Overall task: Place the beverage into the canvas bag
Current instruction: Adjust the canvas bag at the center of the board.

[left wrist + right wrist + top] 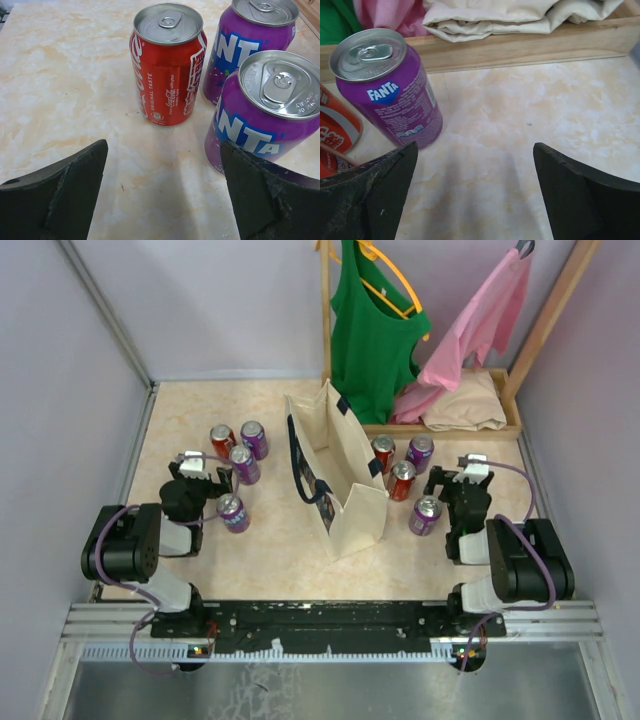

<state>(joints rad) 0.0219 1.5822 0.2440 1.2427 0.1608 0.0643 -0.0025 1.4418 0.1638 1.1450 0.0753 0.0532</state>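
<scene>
1. The canvas bag (345,490) stands upright mid-way across the worktop (270,560), mouth open, flanked by a left cluster of cans (244,464) and a right cluster (402,480).
2. Left gripper (164,146): jaws wide and empty, facing a red cola can (167,65). A purple can (260,110) crowds its right finger.
3. Right gripper (475,146): jaws wide, empty. There's a Fanta can (387,87) far left, a wooden rail (530,45) beyond it, and bare worktop ahead.

1 overhead view, 2 close wrist views

Bright, even overhead light; soft, faint shadows on the tabletop (270,540). Can lids (280,82) glint. Wrist views are sharp, slightly wide-angle.
</scene>
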